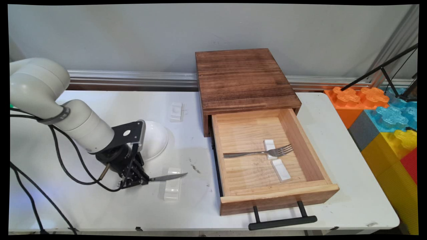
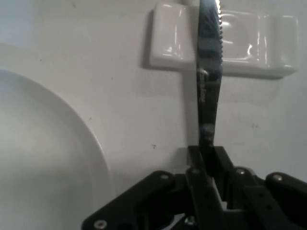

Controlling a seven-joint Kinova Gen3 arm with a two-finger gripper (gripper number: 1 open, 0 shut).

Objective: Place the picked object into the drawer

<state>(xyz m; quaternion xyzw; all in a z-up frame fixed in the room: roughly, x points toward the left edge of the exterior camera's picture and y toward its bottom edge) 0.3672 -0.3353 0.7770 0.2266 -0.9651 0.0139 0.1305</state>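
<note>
Low over the table's (image 1: 100, 206) left side, the gripper (image 1: 141, 178) pinches a knife (image 1: 168, 177) by its handle, blade lying over a white rest (image 1: 172, 189). Beside it sits a white plate (image 1: 155, 138); the open wooden drawer (image 1: 300, 133) holds a fork (image 1: 260, 153).

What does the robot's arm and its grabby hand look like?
The arm is made of fat, rounded white tubes with a dark ring around one joint. Thin black cables hang from it in loops. At its end sits a flat black bracket with a round pale spot, then the black gripper, built from jointed bars with small silver rivets and two narrow black fingers.
</note>
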